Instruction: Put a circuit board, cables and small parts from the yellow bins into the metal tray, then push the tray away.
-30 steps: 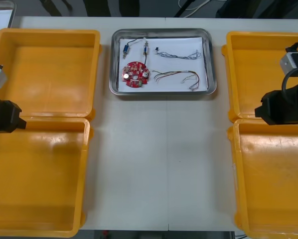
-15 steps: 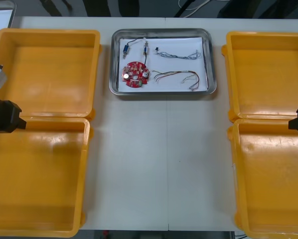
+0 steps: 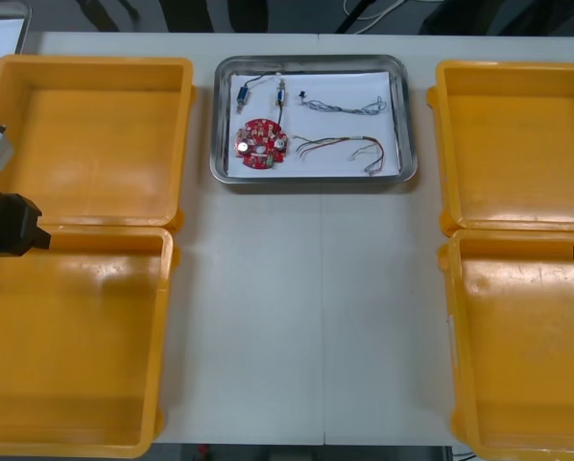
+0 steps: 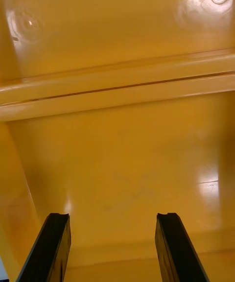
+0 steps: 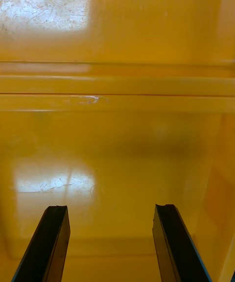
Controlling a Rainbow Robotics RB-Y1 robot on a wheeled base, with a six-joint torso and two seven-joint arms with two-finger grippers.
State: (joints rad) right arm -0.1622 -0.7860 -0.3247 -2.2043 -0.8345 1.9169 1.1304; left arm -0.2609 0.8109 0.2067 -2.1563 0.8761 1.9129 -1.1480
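A metal tray [image 3: 311, 179] holds a round red circuit board [image 3: 260, 143], thin cables [image 3: 343, 147] and small metal parts [image 3: 243, 93]. Bare yellow bins [image 3: 85, 144] flank it. The left gripper [image 5: 110, 208], left of the tray, and the right gripper [image 4: 112, 216], right of it, both hang with fingers apart, holding nothing. Loading looks finished (only the push may remain), so an arm must reach the tray's near rim.

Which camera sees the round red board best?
The front view: the round red board lies whole in the metal tray, seen from above. The wrist views face yellow bins instead, beyond the left hand and right hand, both open.
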